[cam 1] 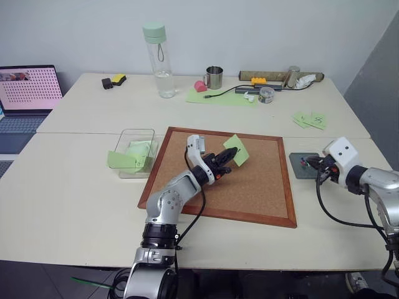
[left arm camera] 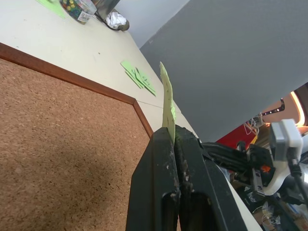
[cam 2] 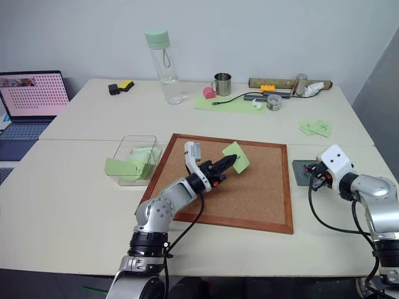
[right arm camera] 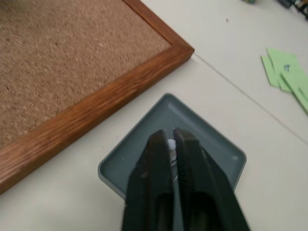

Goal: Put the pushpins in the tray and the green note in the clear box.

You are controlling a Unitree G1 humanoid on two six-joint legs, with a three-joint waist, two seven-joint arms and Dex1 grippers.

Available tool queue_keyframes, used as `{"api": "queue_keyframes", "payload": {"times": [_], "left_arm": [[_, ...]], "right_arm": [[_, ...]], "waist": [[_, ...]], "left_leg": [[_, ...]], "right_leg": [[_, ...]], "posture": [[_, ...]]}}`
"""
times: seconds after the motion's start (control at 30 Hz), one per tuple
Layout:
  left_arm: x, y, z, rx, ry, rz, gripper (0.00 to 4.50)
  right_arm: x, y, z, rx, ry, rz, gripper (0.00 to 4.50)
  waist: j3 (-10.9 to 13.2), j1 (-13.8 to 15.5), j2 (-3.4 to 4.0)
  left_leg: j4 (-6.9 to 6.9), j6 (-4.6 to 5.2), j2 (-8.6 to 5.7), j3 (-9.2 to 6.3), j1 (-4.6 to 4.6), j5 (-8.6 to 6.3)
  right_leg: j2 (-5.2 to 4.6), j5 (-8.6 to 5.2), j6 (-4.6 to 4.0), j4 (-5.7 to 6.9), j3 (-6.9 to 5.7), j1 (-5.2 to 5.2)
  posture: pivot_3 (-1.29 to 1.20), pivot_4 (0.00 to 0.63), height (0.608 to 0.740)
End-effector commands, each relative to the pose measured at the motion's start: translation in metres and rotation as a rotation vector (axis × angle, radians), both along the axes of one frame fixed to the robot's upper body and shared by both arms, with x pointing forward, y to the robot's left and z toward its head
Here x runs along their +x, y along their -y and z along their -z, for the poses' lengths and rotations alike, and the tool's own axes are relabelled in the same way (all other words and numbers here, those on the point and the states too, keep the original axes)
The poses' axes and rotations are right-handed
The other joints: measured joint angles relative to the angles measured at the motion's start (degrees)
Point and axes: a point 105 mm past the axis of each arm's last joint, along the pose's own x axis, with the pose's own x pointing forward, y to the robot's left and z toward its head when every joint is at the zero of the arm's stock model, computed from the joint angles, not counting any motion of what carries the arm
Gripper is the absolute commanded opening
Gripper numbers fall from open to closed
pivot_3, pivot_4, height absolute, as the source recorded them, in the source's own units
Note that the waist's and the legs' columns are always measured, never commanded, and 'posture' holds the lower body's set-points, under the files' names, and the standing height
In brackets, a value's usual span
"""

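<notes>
The clear plastic box [cam 1: 135, 151] is sitting left of the brown corkboard [cam 1: 262, 187]. Over the board, the left gripper [cam 1: 229, 157] is pinching the pale green paper note [cam 1: 237, 149]; next it probably needs carrying to the box. Right of the board, the right gripper [right arm camera: 172, 139] is barely parting around a white pushpin [right arm camera: 171, 143] over the dark grey tray [right arm camera: 211, 144].

Even, soft indoor light; no hard glare on the table [cam 1: 75, 187]. Faint shadow lies on the corkboard [cam 1: 262, 187] just under the left gripper [cam 1: 232, 157]. In the left wrist view the fingers [left arm camera: 159, 192] are dark and soft, and background clutter past them is blurred. In the right wrist view the tray [right arm camera: 216, 149] beneath the right gripper [right arm camera: 172, 142] is sharp.
</notes>
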Motion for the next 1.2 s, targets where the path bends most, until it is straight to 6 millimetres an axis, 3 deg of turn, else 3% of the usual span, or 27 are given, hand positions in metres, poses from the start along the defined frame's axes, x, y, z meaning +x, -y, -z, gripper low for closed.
{"api": "queue_keyframes", "payload": {"times": [0.03, 0.47, 0.87, 1.07, 1.2], "left_arm": [[-0.004, 0.002, -0.013, -0.011, 0.051, 0.012, 0.0], [0.0, -0.009, -0.026, -0.021, 0.094, -0.021, 0.0], [0.001, -0.016, -0.029, -0.013, 0.108, -0.045, 0.0], [-0.001, -0.022, -0.042, -0.006, 0.155, -0.057, 0.0], [-0.005, -0.038, -0.061, 0.05, 0.244, -0.103, 0.0]], "right_arm": [[0.0, 0.009, -0.006, -0.013, 0.02, 0.033, 1.29], [0.002, 0.016, -0.008, -0.045, 0.054, 0.061, 4.36], [0.01, 0.024, -0.005, -0.127, 0.12, 0.101, 4.44], [0.009, 0.02, -0.032, -0.048, 0.172, 0.058, 4.44], [-0.001, 0.002, -0.048, -0.012, 0.156, -0.089, 4.44]], "waist": [[0.0, 0.04, 0.0], [0.0, 0.05, 0.0], [0.0, 0.13, 0.0], [0.0, 0.13, 0.0], [0.01, -0.01, 0.0]], "left_leg": [[0.0, 0.0, 0.0, 0.0, 0.0, 0.0], [0.0, -0.01, 0.0, 0.0, 0.0, 0.0], [0.01, -0.02, 0.0, 0.01, 0.0, 0.01], [0.01, -0.02, 0.0, 0.01, 0.0, 0.01], [0.01, -0.02, 0.0, 0.01, 0.0, 0.01]], "right_leg": [[0.0, 0.0, 0.0, 0.0, 0.0, 0.0], [0.0, 0.0, 0.0, 0.0, -0.01, 0.0], [0.0, 0.0, 0.0, 0.0, 0.0, 0.0], [0.0, 0.0, 0.0, 0.0, 0.0, 0.0], [0.0, 0.0, 0.0, 0.0, 0.0, 0.0]], "posture": [[0.0, 0.15, 0.74], [0.0, 0.15, 0.74], [0.0, 0.15, 0.74], [0.0, 0.15, 0.74], [0.0, 0.15, 0.74]]}}
